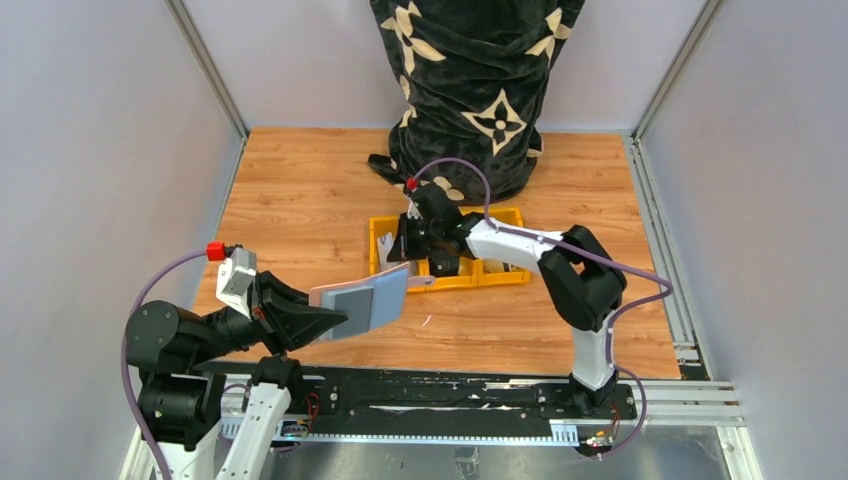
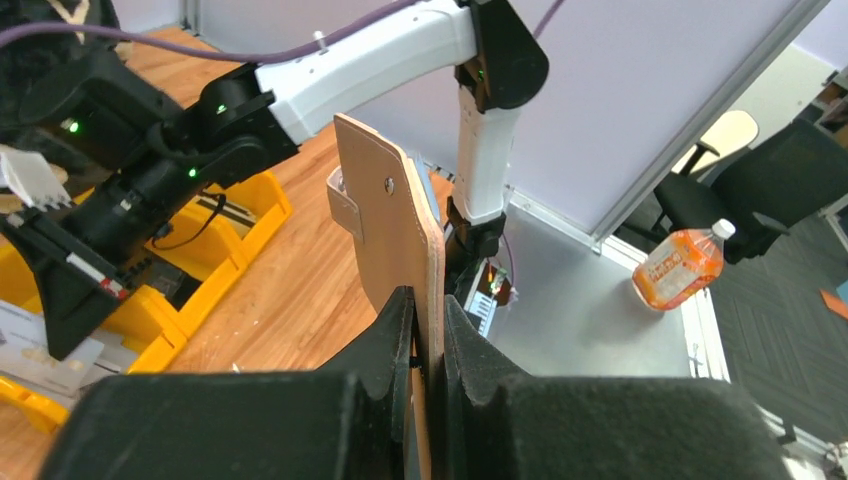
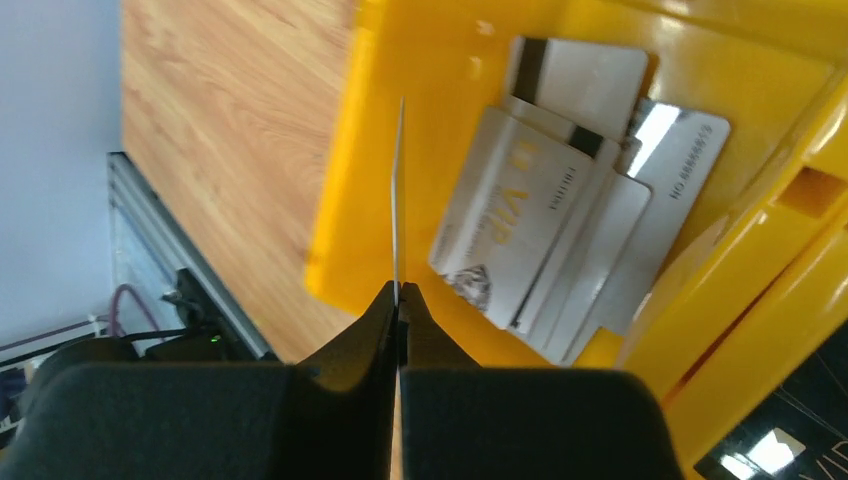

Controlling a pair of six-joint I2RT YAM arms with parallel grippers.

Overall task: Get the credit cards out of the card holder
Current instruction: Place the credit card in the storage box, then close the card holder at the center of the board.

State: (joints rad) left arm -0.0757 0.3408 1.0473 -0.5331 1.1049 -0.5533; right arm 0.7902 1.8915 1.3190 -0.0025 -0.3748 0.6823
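Left end effector [image 2: 427,322] of mine is clamped on the near edge of the card holder [image 2: 392,225], which sticks out sideways from the fingers, lifted off the tabletop [image 1: 300,190]. Its taupe face carries a small rivet, and a little tab sticks out on the side away from me. From above, a blue-grey card [image 1: 357,308] shows lying against the holder's face just beyond the fingertips. My right end effector [image 3: 398,298] is pinched shut on a single credit card [image 3: 398,190], seen edge-on as a thin pale line running straight out from the tips. It hangs over the near wall of the yellow tray [image 3: 420,60]. Just to the right of that held card, inside the same compartment, lies a loose fan of silvery credit cards [image 3: 540,235]. The top one reads "VIP" in gold with smaller print I cannot make out. Another, further right, bears "NO" followed by a row of eights, and two show dark magnetic stripes. Well off to the right of my left end effector, beyond the tabletop's edge, an orange bottle [image 2: 678,268] stands upright, its label too small to read.
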